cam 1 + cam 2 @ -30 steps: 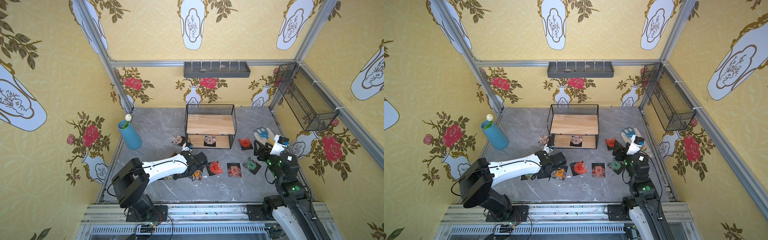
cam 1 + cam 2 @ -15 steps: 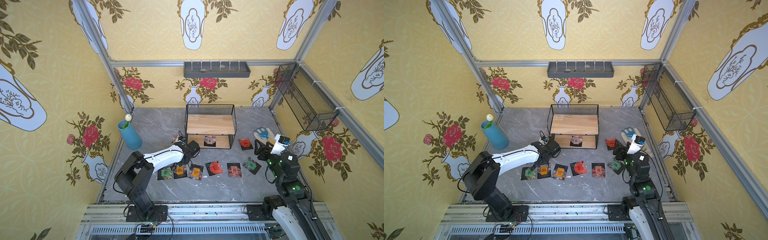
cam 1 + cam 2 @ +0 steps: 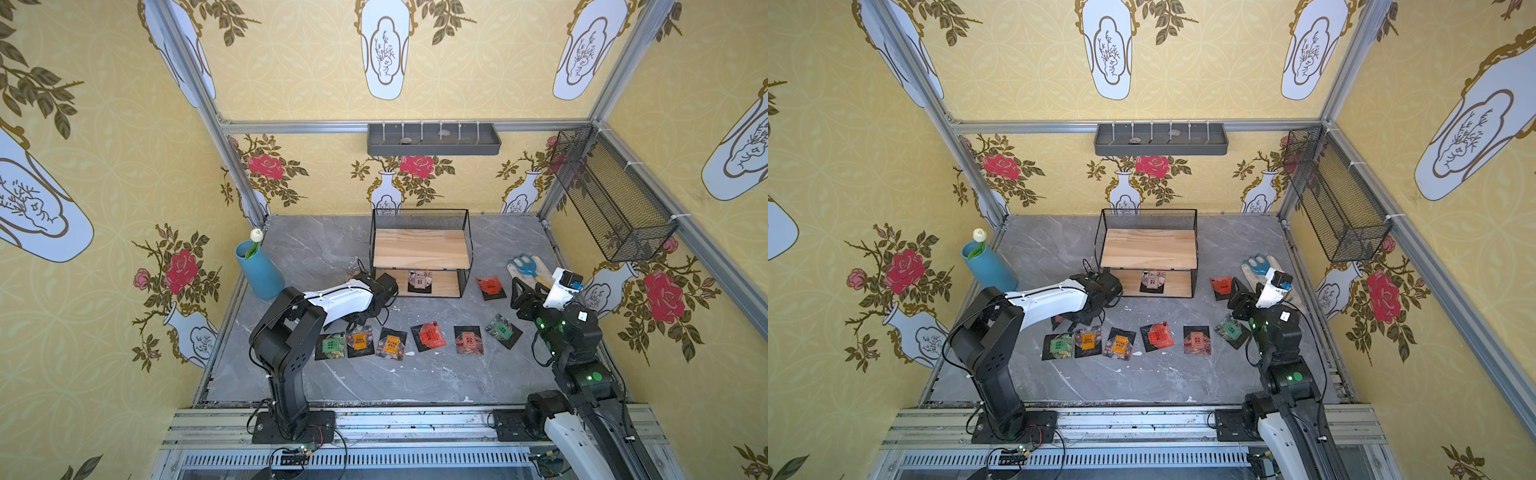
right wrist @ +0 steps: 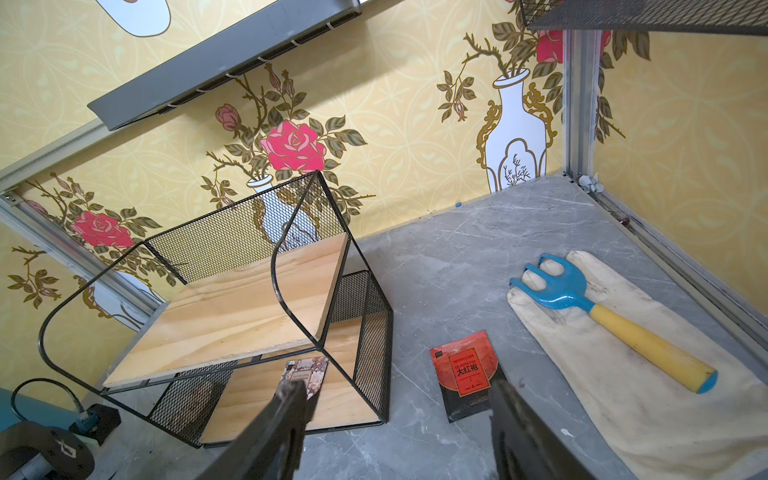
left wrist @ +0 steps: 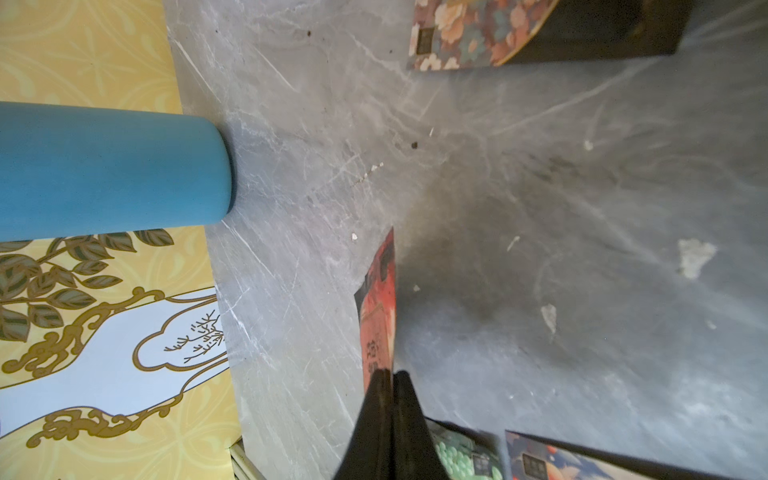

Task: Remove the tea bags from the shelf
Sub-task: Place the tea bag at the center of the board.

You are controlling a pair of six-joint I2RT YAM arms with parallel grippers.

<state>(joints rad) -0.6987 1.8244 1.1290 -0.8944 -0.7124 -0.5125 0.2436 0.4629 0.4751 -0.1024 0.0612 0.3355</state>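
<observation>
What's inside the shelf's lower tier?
One floral-printed tea bag lies flat near the front of the lower board. The upper board hides the tier's rear in both top views, so anything there can't be seen.

Your left arm (image 3: 291,332) bends up at the elbow, and its white front part reaches out low. Your left gripper (image 5: 388,376) points down. Its two black fingers (image 5: 374,415) press tight together on a red tea bag (image 5: 378,316). Your right arm (image 3: 569,332) sits folded close to its base. Your right gripper (image 4: 395,388) tips forward and down, with its fingers wide apart and nothing between them.
</observation>
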